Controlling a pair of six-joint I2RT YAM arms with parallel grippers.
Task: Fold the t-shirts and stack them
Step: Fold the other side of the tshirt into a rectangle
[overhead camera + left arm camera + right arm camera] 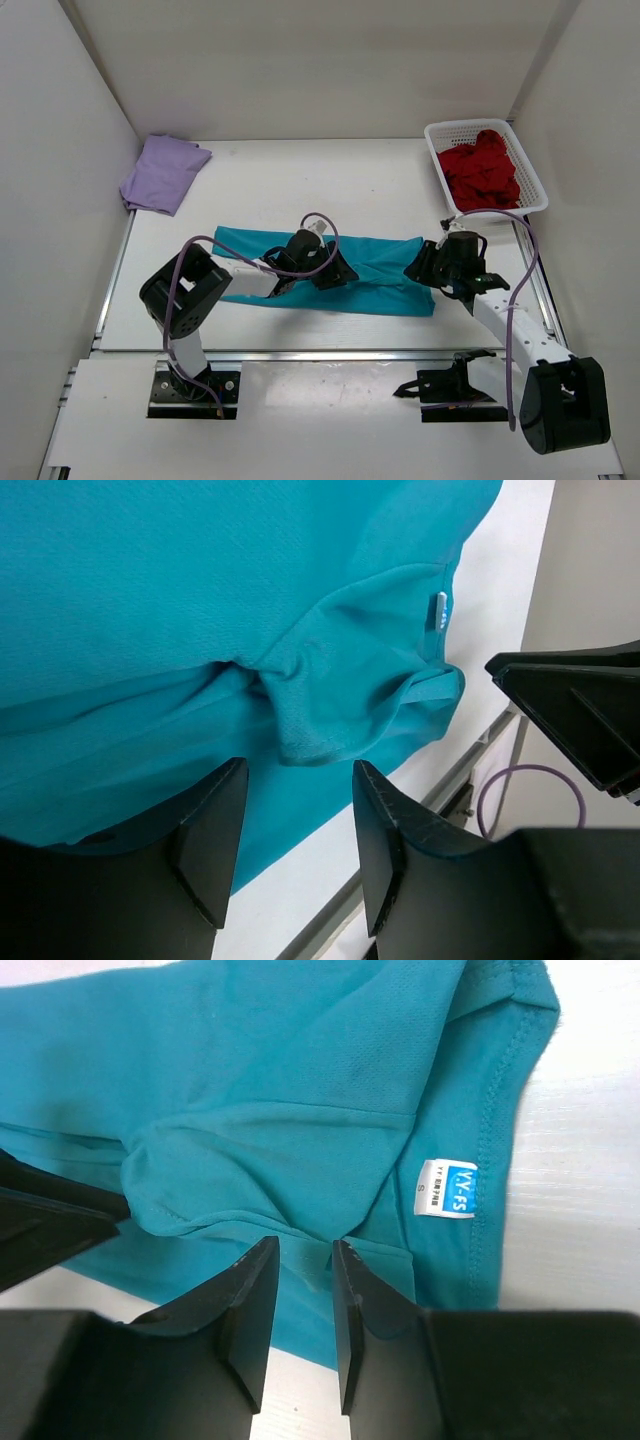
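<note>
The teal t-shirt [375,275] lies as a long folded strip across the middle of the table. My left gripper [335,272] hovers over its middle, jaws open and empty; the left wrist view shows teal fabric [200,600] below the gripper [297,780]. My right gripper [418,268] is over the strip's right end, jaws a narrow gap apart above a fabric fold [300,1140] near the size label [446,1190]; the gripper [305,1252] holds nothing. The lavender t-shirt [163,173] lies folded at the far left. The dark red t-shirt [482,172] is crumpled in the basket.
A white mesh basket [536,182] stands at the far right corner. White walls enclose the table on three sides. A metal rail [300,352] runs along the near edge. My right gripper's black body [580,715] shows in the left wrist view.
</note>
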